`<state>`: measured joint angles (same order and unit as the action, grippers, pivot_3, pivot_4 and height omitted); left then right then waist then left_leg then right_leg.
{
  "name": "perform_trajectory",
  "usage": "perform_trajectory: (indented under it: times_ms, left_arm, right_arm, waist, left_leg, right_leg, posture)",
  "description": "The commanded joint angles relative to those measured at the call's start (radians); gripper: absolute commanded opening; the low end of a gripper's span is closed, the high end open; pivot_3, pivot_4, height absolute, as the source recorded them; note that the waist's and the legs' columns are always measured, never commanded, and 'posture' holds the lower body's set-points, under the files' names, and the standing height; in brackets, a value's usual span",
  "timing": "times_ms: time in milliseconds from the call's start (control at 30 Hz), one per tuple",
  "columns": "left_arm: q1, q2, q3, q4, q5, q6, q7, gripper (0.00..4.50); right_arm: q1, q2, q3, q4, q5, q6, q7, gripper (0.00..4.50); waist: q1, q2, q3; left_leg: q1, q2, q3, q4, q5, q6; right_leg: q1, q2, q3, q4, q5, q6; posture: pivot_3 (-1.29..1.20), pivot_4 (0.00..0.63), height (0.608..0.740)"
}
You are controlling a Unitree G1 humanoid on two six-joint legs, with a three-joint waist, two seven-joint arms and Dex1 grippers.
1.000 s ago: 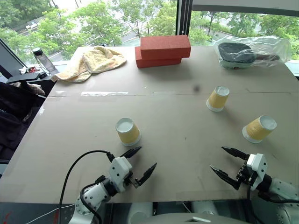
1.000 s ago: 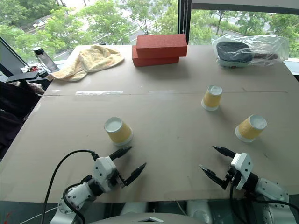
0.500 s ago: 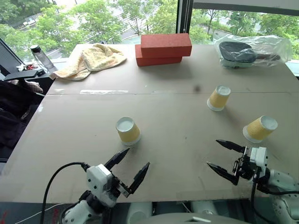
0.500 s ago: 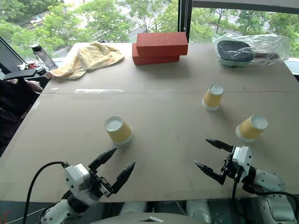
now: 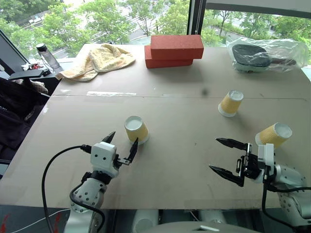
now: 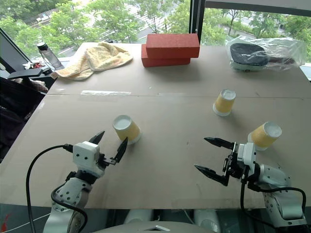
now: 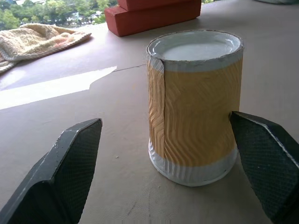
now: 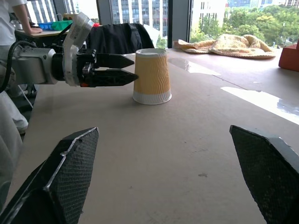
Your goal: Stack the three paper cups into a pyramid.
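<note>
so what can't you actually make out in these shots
- Left tool versus nearest cup: head views leave contact unclear; the left wrist view shows its right finger at the wall, gap undecidable.
- Dark item in the plastic bag: blurred by wrinkled plastic.
- Rightmost cup: base hidden behind the right tool mount.

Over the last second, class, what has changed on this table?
The left end effector moved forward to the nearest paper cup, jaws open and not gripping. The right end effector rose slightly, open. The nearest cup shifted slightly forward; the other two stayed put.
</note>
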<state>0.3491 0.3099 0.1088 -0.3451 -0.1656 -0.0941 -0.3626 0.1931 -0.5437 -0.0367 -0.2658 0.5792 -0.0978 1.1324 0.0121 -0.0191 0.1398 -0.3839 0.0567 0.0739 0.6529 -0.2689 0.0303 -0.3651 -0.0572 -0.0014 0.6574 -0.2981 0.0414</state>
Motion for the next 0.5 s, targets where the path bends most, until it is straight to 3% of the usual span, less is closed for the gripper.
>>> perform_trajectory:
  times_ms: [33,500]
  left_arm:
    - [-0.04,0.015,-0.001,0.015,-0.028,-0.032,-0.046,4.5]
    - [-0.238,0.002,-0.041,0.099,-0.082,0.004,-0.131,4.5]
  right_arm:
    - [0.012,0.006,-0.011,-0.038,0.015,-0.017,0.011,4.44]
    - [0.026,0.031,-0.018,-0.04,0.012,-0.041,-0.005,4.44]
  waist:
    - [0.002,0.0,0.0]
    - [0.001,0.0,0.0]
  left_leg:
    - [0.0,0.0,0.0,0.0,0.0,0.0]
    - [0.0,-0.001,-0.001,0.0,0.0,0.0]
  right_leg:
    - [0.0,-0.002,0.0,0.0,0.0,0.0]
    - [0.0,-0.004,-0.004,0.001,0.0,0.001]
  posture:
    - [0.0,0.15,0.73]
    - [0.0,0.15,0.73]
